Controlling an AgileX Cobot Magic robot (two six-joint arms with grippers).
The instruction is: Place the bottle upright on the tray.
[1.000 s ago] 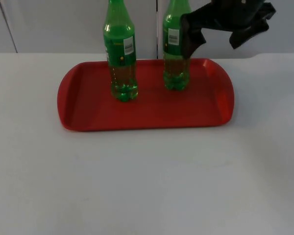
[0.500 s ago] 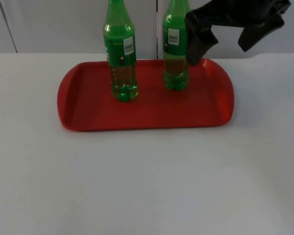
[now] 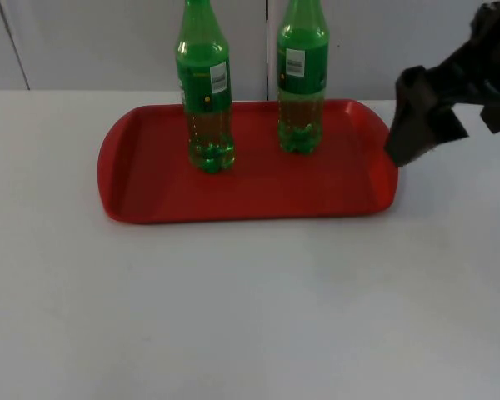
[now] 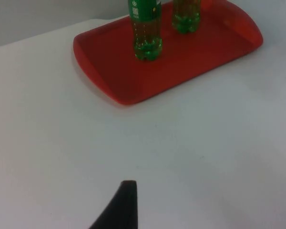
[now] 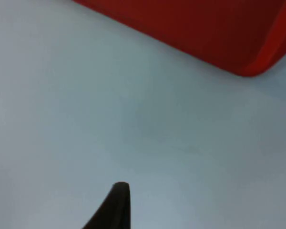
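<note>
White table top (image 3: 250, 317), red tray (image 3: 150, 187) flat on it near the far edge

Left bottle (image 3: 205, 83): green wrap label with a small white panel (image 3: 219, 79) bearing dark print, too small to read; a small yellow round mark below it, not legible; in the left wrist view a white emblem on its label (image 4: 144, 9), no letters to be made out.
Right bottle (image 3: 301, 79): green label with a white panel (image 3: 295, 62) of fine dark lines, barcode-like, unreadable.
Red tray (image 3: 150, 192): no marking; no brand or number can be read anywhere.
</note>
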